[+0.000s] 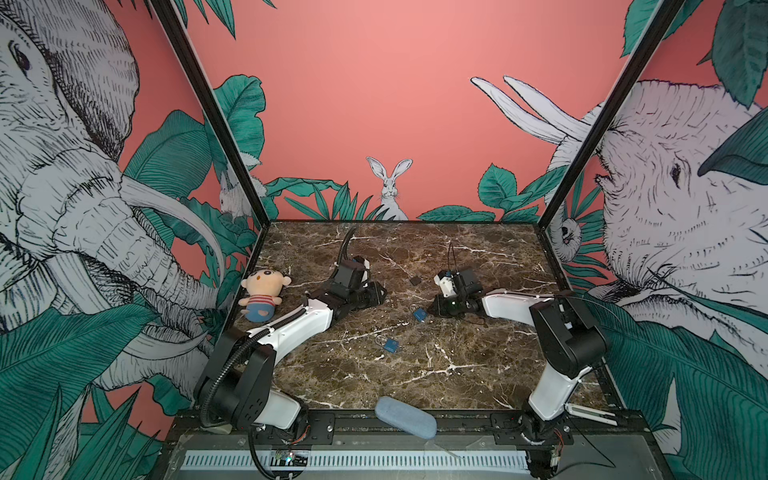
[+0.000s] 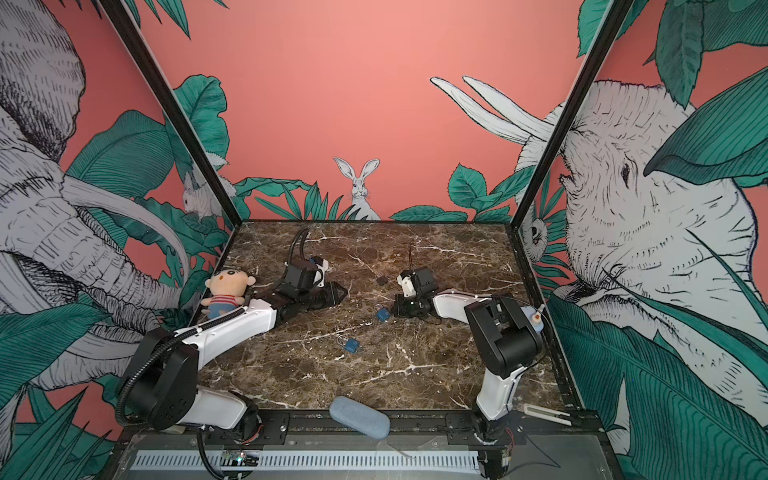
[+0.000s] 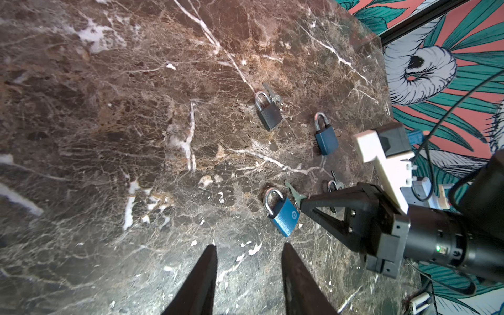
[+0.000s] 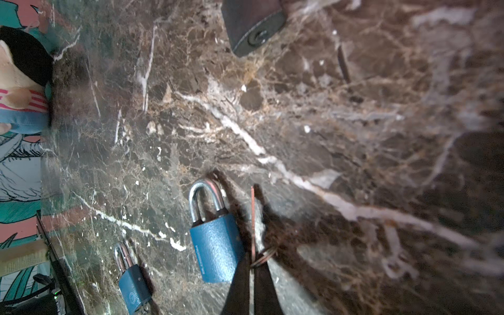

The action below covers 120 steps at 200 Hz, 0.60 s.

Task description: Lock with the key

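**A:** The right gripper (image 4: 252, 266) is seen pinched tight on the key (image 4: 252, 215). The blade is held edge-on past the tips, and the key ring (image 4: 263, 256) is hung at the fingers.

**B:** And the lock, where is it placed?

**A:** The blue padlock (image 1: 420, 314) is laid flat on the marble table (image 1: 478, 249). In a top view it is found at about 8 o'clock of those jaws, just beside them. Its long axis is run from 11 to 5 o'clock, shackle (image 4: 204, 199) toward 11.

**B:** So the keyway end may be judged to face 5 o'clock, while the blade is pointed the shackle's way.

**A:** Agreed. A turn-around of key or lock is likely called for. The left gripper (image 3: 248, 246) is held half spread with nothing between its jaws, and the padlock lies at its 4 o'clock, clearly apart. The right arm is much the nearer.

**B:** Other locks?

**A:** A second blue padlock (image 1: 391, 345) is seen at 7 o'clock of the first and a dark padlock (image 1: 414, 280) at 12. Neither is touched.
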{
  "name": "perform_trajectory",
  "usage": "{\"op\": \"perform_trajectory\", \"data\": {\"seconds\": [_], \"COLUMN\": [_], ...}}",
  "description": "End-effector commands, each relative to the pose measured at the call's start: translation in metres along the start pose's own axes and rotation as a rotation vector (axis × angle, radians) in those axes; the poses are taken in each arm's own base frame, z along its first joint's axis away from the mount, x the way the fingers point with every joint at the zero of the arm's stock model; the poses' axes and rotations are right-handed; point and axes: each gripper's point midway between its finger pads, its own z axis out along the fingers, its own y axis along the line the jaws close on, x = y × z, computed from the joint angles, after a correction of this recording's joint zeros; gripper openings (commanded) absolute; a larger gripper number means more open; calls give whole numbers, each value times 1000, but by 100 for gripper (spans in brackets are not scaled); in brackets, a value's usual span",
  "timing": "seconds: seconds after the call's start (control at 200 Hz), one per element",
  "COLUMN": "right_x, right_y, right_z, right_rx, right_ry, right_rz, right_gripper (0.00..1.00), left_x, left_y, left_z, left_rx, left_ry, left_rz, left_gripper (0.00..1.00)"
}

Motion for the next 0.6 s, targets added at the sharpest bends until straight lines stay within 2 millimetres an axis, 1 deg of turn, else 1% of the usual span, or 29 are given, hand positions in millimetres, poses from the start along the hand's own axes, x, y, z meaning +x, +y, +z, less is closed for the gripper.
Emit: {"op": "perform_trajectory", "data": {"seconds": [0.0, 0.085, 0.175, 0.295, 0.365, 0.46, 0.595], "right_x": [-9, -8, -8, -8, -9, -10, -8], "right_y": [3, 3, 3, 5, 7, 12, 20], "right_z": [4, 4, 2, -4, -11, -21, -42], "right_rx": [0, 1, 1, 5, 13, 18, 43], "right_ry": [-23, -21, -22, -28, -36, -42, -52], "right_rz": [-10, -11, -9, -14, -20, -32, -65], "right_gripper": [2, 6, 13, 17, 20, 20, 20], "left_x": [2, 1, 1, 1, 0, -1, -3], "left_y": [2, 2, 3, 3, 3, 4, 7], "left_z": [-2, -1, 0, 0, 0, -2, -7], "left_rx": [4, 7, 8, 10, 11, 10, 1], "left_ry": [5, 5, 8, 9, 6, 0, -8], "left_rz": [-8, -9, -12, -16, -15, -15, -12], "left_gripper": [41, 41, 41, 41, 41, 41, 41]}}
